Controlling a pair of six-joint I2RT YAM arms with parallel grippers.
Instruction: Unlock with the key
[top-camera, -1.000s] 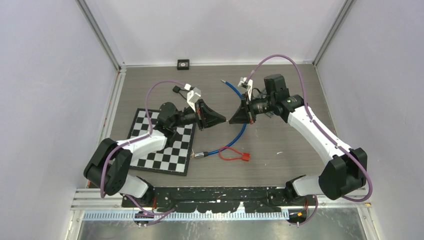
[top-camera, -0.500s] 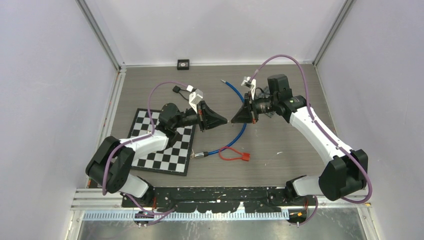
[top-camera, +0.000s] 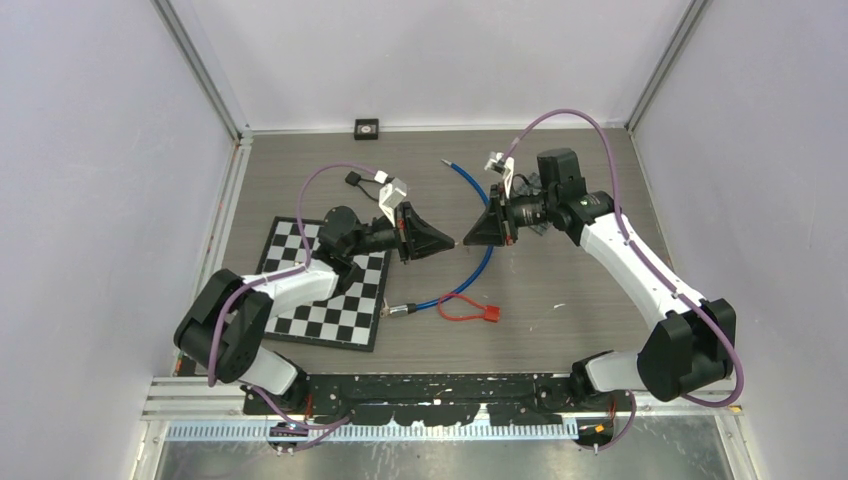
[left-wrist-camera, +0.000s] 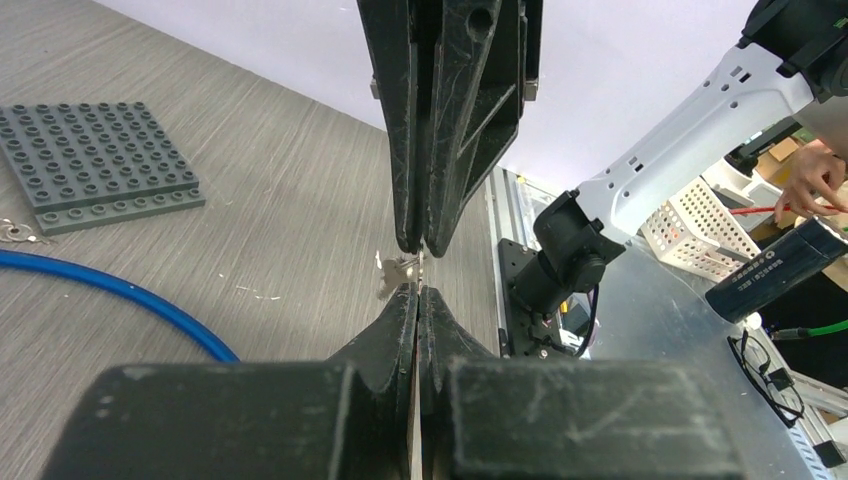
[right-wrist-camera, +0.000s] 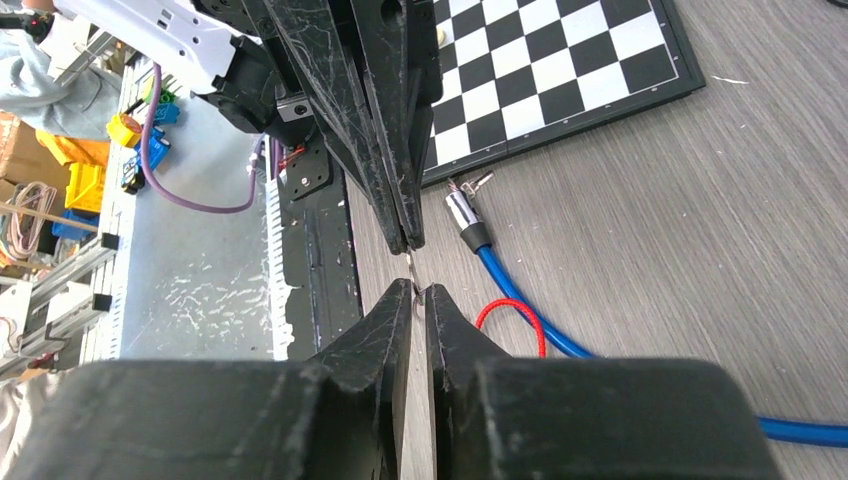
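Observation:
A small silver key (left-wrist-camera: 393, 276) on a thin ring (right-wrist-camera: 413, 272) hangs between my two grippers, which meet tip to tip above the table. My left gripper (top-camera: 451, 241) is shut, with the key at its fingertips (left-wrist-camera: 405, 300). My right gripper (top-camera: 465, 241) is slightly open around the ring, its fingers (right-wrist-camera: 398, 300) almost touching. The blue cable lock (top-camera: 478, 268) lies on the table below, its silver end (top-camera: 400, 310) near the chessboard and also visible in the right wrist view (right-wrist-camera: 465, 215). The keyhole does not show.
A chessboard (top-camera: 330, 295) lies under the left arm. A red cord with a tag (top-camera: 472, 311) lies by the cable. A grey studded baseplate (left-wrist-camera: 100, 165) lies behind the right gripper. A small black box (top-camera: 367, 127) sits at the back wall.
The right gripper has drawn back slightly to the right, and the left has hardly moved. The left stays shut and the right is opening slightly, tip to tip.

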